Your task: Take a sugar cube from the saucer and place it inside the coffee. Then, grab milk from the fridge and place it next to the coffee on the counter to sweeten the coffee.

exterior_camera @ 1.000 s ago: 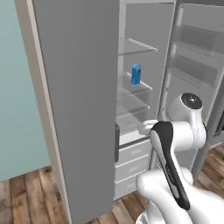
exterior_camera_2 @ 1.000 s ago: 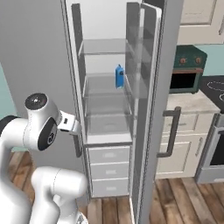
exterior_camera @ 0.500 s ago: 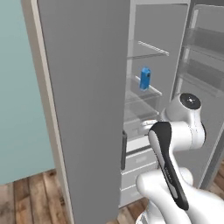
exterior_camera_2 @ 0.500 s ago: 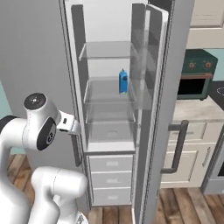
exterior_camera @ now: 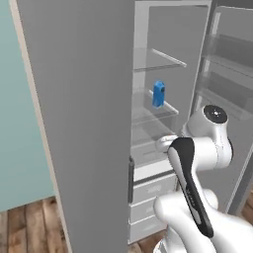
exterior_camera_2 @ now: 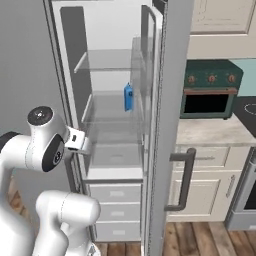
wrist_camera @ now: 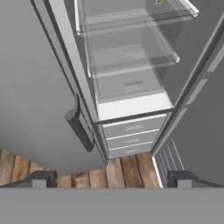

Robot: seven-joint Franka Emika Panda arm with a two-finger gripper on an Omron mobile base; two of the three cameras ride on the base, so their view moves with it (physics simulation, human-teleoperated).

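1. Small blue gable-top milk carton (exterior_camera: 158, 94) stands upright on a clear mid shelf inside the tall grey fridge (exterior_camera: 84, 123), only the right door open, pale interior. Same carton seen from the right base view (exterior_camera_2: 128, 97), near the shelf's right side.
2. Handling, my guess: light, thin-walled card, will dent if squeezed hard; smooth faces so could slip. Tall and narrow, so tips easily if nudged.
3. Where to grip: flat side faces at mid-body, below the gable and cap, approaching level from the front. Avoid the sloped top.
4. Two-finger gripper (wrist_camera: 112, 177): jaws spread wide, nothing between them. Hand cam looks at the lower shelves, drawers and wood floor, so it sits low and well short of the carton.
5. Vs 0.5 s ago: whole scene has shifted in both base views and the fridge looks nearer, so the base has moved, not the carton. Carton on the same shelf, arm pose much the same.
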